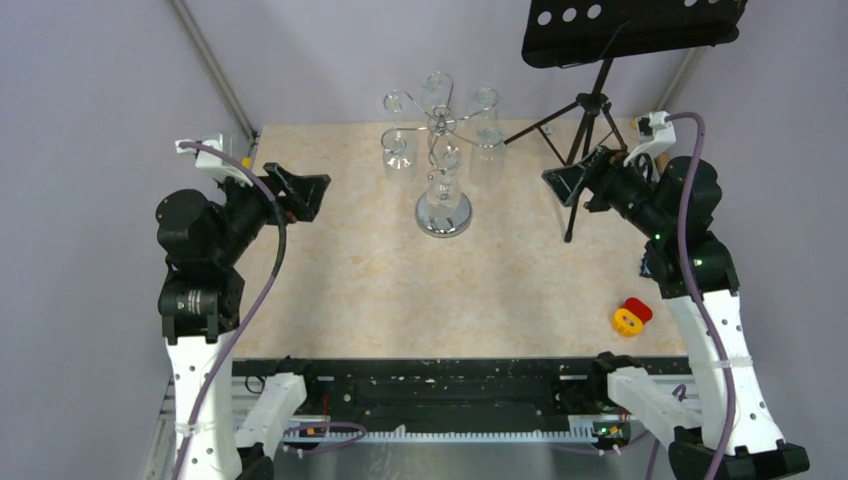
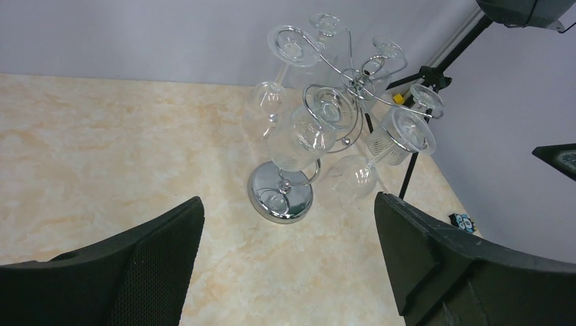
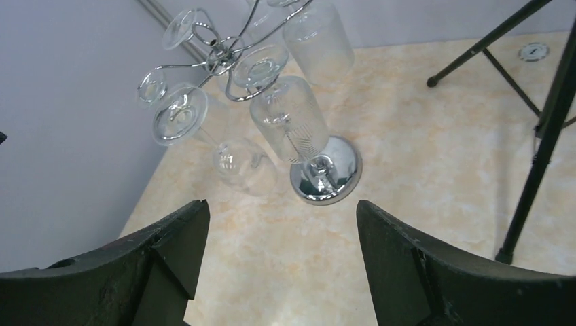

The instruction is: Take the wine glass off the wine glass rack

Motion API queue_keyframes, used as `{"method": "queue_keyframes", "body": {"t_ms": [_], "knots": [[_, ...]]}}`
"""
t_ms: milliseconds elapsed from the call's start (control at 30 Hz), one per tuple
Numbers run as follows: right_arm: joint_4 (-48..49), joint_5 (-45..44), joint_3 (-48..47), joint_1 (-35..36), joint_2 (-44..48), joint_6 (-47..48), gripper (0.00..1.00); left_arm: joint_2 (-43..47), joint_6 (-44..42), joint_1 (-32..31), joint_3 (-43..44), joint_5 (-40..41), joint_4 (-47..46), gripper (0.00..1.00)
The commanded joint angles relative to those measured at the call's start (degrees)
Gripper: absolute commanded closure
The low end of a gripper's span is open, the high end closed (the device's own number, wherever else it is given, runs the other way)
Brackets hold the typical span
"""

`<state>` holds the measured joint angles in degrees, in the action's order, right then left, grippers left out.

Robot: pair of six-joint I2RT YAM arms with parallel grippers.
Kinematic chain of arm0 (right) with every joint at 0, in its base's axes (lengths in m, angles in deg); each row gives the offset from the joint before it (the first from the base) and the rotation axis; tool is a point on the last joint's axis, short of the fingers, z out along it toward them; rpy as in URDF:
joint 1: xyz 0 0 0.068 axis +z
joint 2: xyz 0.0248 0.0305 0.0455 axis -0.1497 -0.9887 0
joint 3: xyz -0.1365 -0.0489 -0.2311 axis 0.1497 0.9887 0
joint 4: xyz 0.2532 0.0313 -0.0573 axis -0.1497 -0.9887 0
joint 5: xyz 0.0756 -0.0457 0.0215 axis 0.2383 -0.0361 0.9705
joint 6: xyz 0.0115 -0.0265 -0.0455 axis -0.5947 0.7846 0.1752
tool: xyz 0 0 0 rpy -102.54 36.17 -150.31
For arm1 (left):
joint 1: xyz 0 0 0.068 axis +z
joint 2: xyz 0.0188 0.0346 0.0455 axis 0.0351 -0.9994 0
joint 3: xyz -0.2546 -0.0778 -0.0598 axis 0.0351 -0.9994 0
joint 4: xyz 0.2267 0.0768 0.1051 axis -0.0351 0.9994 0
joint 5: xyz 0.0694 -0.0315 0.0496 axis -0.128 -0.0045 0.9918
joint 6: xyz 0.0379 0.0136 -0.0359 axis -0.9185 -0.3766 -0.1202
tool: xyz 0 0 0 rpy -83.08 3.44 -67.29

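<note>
Black left gripper [image 1: 298, 190] and black right gripper [image 1: 570, 183] are both hanging with jaws spread wide and holding nothing. Each is facing inward, well apart from the shiny chrome wire wine glass rack [image 1: 443, 213], which is standing between them toward the far edge of the beige marbled tabletop [image 1: 400, 300]. Several glasses are hanging bowl-down from its curled arms, and the nearest clear ribbed wine glass [image 2: 299, 139] is dangling in front of the twisted stem. Likely hazards: an approaching finger knocking a neighbouring glass, or a sideways pull tipping the rack. The black tripod music stand [image 1: 590, 110] is crowding the right arm's side.
</note>
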<state>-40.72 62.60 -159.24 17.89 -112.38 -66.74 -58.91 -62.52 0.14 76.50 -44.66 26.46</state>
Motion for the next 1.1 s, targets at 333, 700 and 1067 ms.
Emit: {"method": "queue_keyframes", "body": {"t_ms": [333, 700, 1067], "knots": [[37.3, 22.5, 14.8, 1.3, -2.6, -32.4, 0.18, 4.0, 0.1, 0.3, -4.8, -4.0, -3.9, 0.02], [54.1, -1.7, 24.0, 13.0, 0.2, -49.8, 0.17, 10.8, -0.6, 0.2, -8.7, -11.6, -10.3, 0.02], [42.0, -19.8, 17.7, 26.4, -7.1, -52.1, 0.39, 13.8, 1.4, 0.2, -11.4, -8.9, -13.8, 0.02]]}}
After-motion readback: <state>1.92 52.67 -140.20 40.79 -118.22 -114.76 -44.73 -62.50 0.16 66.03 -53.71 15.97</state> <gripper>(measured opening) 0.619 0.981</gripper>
